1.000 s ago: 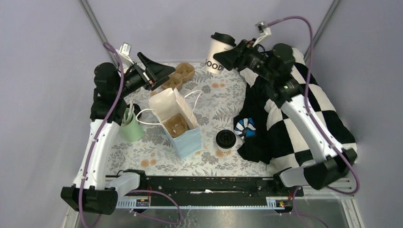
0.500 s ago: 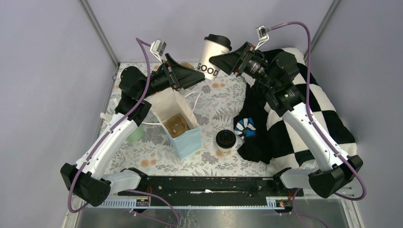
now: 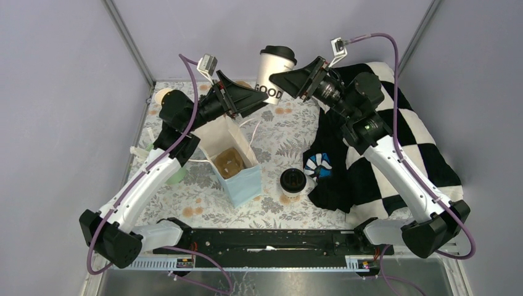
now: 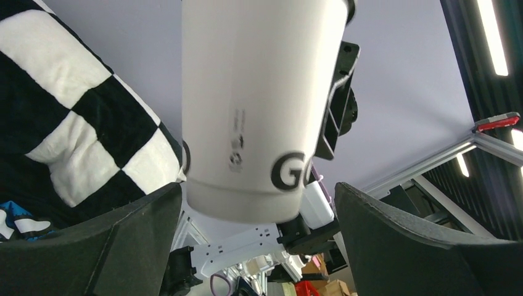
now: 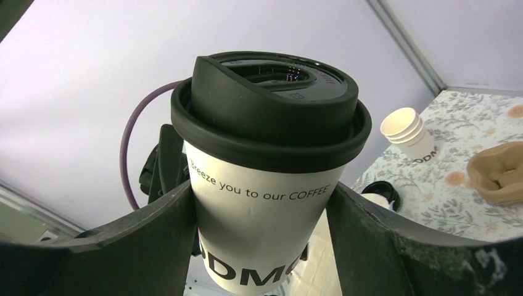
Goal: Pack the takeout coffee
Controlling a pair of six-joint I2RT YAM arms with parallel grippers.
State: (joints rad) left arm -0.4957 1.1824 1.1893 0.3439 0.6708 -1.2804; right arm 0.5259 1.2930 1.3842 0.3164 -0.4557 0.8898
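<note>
My right gripper (image 3: 285, 80) is shut on a white paper cup with a black lid (image 3: 271, 69) and holds it upright in the air over the table's back edge. In the right wrist view both fingers (image 5: 154, 234) press the cup's (image 5: 265, 203) sides. My left gripper (image 3: 262, 98) is open, with its fingers either side of the same cup's base (image 4: 247, 203), apart from it. A second lidded cup (image 3: 293, 182) stands on the table right of the open blue bag (image 3: 243, 182). The bag holds a brown cup carrier (image 3: 229, 161).
A black and white checkered cloth (image 3: 401, 142) covers the right side. A blue and white item (image 3: 317, 165) lies at its edge. A stack of cream cups (image 3: 163, 95) stands at the back left. The mint-green cup (image 3: 177, 177) is mostly hidden behind my left arm.
My left arm has swung from the back left over to the raised cup, with its open jaws now around the base. The right gripper has carried the cup slightly left.
</note>
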